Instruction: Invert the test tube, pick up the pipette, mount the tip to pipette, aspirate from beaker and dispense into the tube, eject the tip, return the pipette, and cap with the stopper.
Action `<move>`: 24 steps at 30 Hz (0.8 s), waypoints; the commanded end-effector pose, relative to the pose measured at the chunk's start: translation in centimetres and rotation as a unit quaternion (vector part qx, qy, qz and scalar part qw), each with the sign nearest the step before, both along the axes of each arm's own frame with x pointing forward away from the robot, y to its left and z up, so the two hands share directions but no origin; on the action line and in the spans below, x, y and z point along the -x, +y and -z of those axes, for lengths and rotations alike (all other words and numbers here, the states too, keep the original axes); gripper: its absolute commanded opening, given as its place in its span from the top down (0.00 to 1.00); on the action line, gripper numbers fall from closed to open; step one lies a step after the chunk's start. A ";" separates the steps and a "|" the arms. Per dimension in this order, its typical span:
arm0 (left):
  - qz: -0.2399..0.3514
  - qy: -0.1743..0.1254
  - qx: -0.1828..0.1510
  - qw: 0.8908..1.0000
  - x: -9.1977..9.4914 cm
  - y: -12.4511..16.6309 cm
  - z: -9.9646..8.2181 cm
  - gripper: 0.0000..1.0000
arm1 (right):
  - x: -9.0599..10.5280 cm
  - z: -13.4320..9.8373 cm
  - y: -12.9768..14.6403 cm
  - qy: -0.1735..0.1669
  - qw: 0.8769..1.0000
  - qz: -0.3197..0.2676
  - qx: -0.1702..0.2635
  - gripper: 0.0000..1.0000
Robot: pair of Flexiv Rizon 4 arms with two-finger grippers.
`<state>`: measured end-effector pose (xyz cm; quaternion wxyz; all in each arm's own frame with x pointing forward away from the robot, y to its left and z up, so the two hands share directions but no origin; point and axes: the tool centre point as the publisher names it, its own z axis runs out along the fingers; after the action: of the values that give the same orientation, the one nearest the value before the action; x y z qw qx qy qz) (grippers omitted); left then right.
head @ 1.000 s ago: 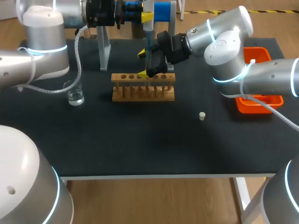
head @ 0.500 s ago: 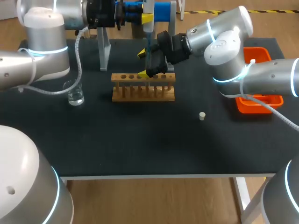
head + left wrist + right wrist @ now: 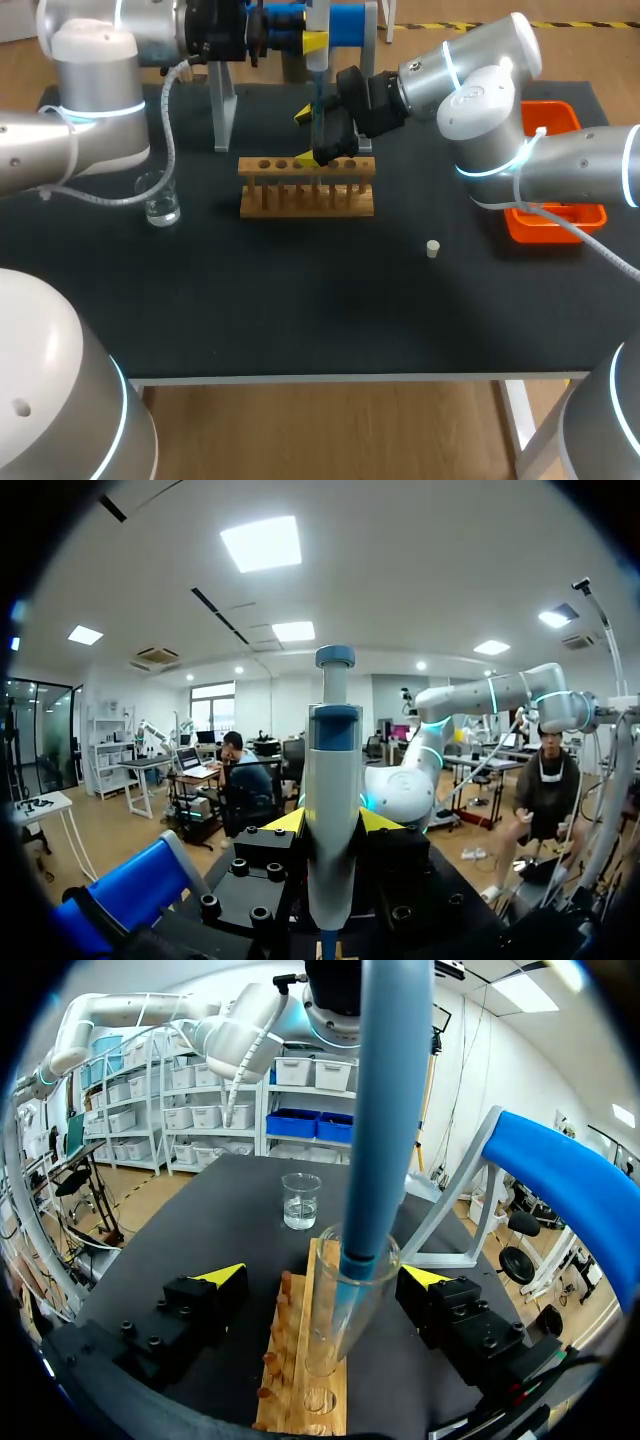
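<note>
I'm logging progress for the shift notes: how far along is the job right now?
Done: the tube stands mouth-up in the rack, and the left gripper holds the pipette with its tip on. In hand: the tip sits in the tube's mouth, between the right gripper's open fingers, so dispensing seems underway. Left: ejecting the tip, returning the pipette, capping; the stopper lies on the table.

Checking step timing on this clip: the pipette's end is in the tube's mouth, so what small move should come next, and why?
Probably dispense now, keeping the pipette steady. The left gripper is shut on it, and its blue tip sits inside the mouth of the test tube, which stands in the rack between the right gripper's open fingers.
</note>
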<state>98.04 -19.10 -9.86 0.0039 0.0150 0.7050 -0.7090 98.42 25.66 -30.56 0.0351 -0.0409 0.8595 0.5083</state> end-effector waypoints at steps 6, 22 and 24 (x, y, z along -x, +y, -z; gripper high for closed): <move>0.000 0.001 0.001 1.000 -0.2 -0.1 0.2 1.00 | 0.0 0.0 0.0 0.000 1.000 0.000 0.001 0.00; 0.000 0.005 0.000 1.000 -0.1 -0.1 0.2 1.00 | 0.0 0.0 0.0 0.000 1.000 0.000 0.001 0.00; 0.000 0.005 0.000 1.000 -0.1 -0.1 0.2 1.00 | 0.0 0.0 0.0 0.000 1.000 0.000 0.001 0.00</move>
<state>98.11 -19.17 -10.11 0.0008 0.0111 0.7048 -0.7093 98.42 25.66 -30.56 0.0351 -0.0409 0.8595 0.5083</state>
